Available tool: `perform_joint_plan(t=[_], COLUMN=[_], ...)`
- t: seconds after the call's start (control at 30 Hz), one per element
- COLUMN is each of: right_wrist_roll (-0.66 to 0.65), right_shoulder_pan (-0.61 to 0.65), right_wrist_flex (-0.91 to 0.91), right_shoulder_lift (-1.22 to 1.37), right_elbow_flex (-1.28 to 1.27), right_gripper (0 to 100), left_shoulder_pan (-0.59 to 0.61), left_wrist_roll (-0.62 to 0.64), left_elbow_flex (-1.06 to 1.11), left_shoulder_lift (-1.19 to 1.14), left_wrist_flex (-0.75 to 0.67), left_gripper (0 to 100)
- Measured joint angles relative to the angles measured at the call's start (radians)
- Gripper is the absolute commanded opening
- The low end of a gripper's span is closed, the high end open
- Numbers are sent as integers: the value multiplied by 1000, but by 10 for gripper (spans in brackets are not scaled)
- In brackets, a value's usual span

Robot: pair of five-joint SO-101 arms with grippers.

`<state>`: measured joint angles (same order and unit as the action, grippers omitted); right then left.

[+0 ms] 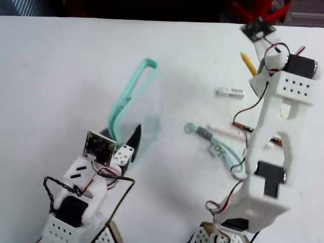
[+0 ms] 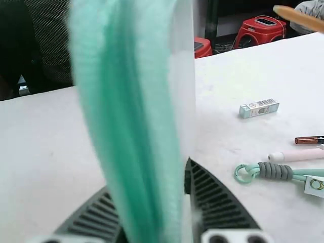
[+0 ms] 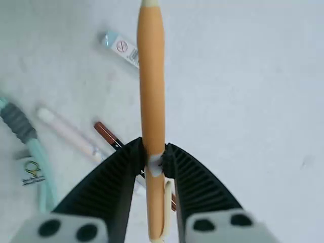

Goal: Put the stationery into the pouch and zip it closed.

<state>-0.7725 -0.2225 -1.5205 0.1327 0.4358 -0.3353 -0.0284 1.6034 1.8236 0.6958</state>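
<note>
High view: the left gripper (image 1: 124,139) props up the pouch (image 1: 129,93); the right gripper (image 1: 257,68) holds the orange pen (image 1: 248,63) well apart.

Left wrist view: jaws clamp the pouch's teal edge (opening hidden).

Right wrist view: jaws pinch the pen.

Loading is underway, I judge; next, aim the pen at the pouch mouth.

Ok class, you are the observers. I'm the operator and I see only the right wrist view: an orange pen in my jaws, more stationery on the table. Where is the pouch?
Observer: In the high view the pouch is on the other side of the loose stationery, at the left gripper.
Operator: Is that gripper holding it?
Observer: Yes. The left wrist view shows the pouch's teal edge clamped between its jaws.
Operator: How does my gripper sit relative to it?
Observer: The right gripper holds the orange pen near the table's far edge, apart from the pouch, beyond the eraser.
</note>
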Motion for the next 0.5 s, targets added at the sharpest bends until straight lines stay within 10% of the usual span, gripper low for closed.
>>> perform_joint_plan(t=[0.5], right_wrist_roll=[474], right_shoulder_pan=[667], right_wrist_flex=[49], right_shoulder_lift=[-635], right_elbow_flex=[-20], right_gripper=[18], left_shoulder_pan=[-5], left_wrist_roll=[0], left_elbow_flex=[0], left_shoulder_lift=[0], left_wrist_flex=[0], left_gripper=[132])
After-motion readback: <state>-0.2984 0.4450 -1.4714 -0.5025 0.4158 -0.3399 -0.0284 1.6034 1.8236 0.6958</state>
